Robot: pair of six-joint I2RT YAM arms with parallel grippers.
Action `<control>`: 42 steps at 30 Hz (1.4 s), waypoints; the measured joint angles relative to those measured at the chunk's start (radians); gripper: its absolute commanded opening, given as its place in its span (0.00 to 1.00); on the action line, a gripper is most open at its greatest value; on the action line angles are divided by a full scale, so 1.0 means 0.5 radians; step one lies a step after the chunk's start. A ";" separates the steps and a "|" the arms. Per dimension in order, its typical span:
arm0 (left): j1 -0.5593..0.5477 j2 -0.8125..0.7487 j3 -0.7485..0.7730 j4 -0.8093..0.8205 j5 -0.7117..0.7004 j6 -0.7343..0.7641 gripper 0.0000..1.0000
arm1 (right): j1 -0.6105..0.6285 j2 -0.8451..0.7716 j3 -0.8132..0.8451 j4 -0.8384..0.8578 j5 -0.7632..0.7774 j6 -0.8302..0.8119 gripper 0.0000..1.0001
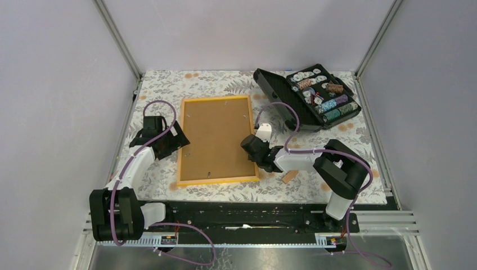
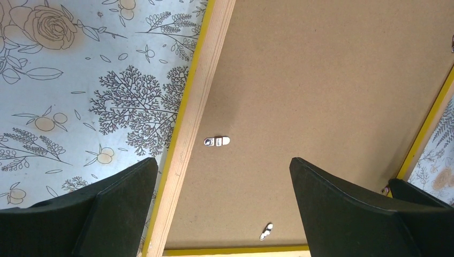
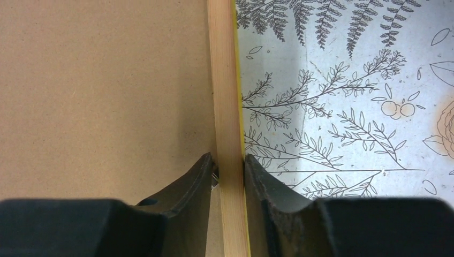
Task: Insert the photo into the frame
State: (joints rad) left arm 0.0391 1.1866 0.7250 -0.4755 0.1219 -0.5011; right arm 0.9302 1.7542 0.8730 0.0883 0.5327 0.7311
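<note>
The frame (image 1: 216, 140) is a large rectangle with a thin orange-yellow border and bare pale wood on the rear of its rails. It lies flat and face down on the floral tablecloth (image 1: 343, 135), with its brown backing board uppermost. Small metal turn clips (image 2: 217, 141) show on the board near the rails. It sits in the middle of the table between the two arms, with its long axis running from the near edge toward the back wall and its short sides roughly parallel to the near edge. A black case of chips (image 1: 306, 95) stands open at the far right, well apart from the frame. The left gripper (image 1: 177, 140) hangs over the frame's left rail with its jaws spread wide. In the left wrist view, one finger (image 2: 123, 203) is above the tablecloth and the other is above the board, and it holds nothing. The right gripper (image 1: 251, 147) is down at the right rail, toward the near end. In the right wrist view its fingers (image 3: 257, 182) straddle the wooden rail and press against both sides, so the jaws grip the frame's edge.
</note>
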 measured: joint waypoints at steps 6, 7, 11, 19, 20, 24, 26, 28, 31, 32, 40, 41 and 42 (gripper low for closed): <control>0.000 0.000 0.000 0.000 -0.002 0.000 0.98 | 0.003 -0.005 -0.002 -0.020 0.065 0.002 0.00; 0.000 0.000 0.000 0.000 -0.002 0.000 0.98 | 0.005 -0.005 -0.002 -0.020 0.068 0.002 0.00; 0.000 0.000 0.000 0.000 -0.002 0.000 0.98 | 0.008 -0.005 -0.001 -0.019 0.071 0.002 0.00; 0.000 -0.004 0.000 0.001 -0.002 0.009 0.99 | -0.015 -0.037 -0.063 0.094 -0.023 -0.143 0.00; 0.000 -0.008 0.000 0.001 -0.002 0.010 0.99 | -0.034 -0.050 -0.077 0.114 -0.072 -0.179 0.00; 0.000 -0.053 -0.005 0.031 0.008 -0.007 0.99 | -0.100 -0.075 -0.074 0.116 -0.283 -0.385 0.00; 0.000 -0.073 -0.027 0.057 0.009 -0.072 0.99 | -0.122 -0.072 -0.034 0.061 -0.380 -0.522 0.00; 0.002 -0.113 -0.098 0.087 0.013 -0.178 0.99 | -0.129 -0.051 0.036 -0.041 -0.442 -0.627 0.00; 0.004 -0.285 -0.315 0.144 -0.014 -0.367 0.98 | -0.132 0.013 0.167 -0.168 -0.538 -0.764 0.00; 0.004 -0.358 -0.379 0.136 -0.042 -0.417 0.99 | -0.135 0.025 0.191 -0.185 -0.582 -0.806 0.00; 0.004 -0.592 -0.486 0.199 -0.135 -0.575 0.99 | -0.176 0.141 0.406 -0.374 -0.664 -1.088 0.00; 0.004 -0.585 -0.494 0.215 -0.103 -0.571 0.99 | -0.183 0.192 0.475 -0.395 -0.643 -1.118 0.00; 0.003 -0.576 -0.502 0.231 -0.066 -0.569 0.99 | -0.189 0.269 0.584 -0.436 -0.601 -1.165 0.00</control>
State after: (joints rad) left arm 0.0406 0.8986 0.4740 -0.3599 0.0891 -0.7856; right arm 0.8356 1.8885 1.1652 -0.1299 0.2321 0.1486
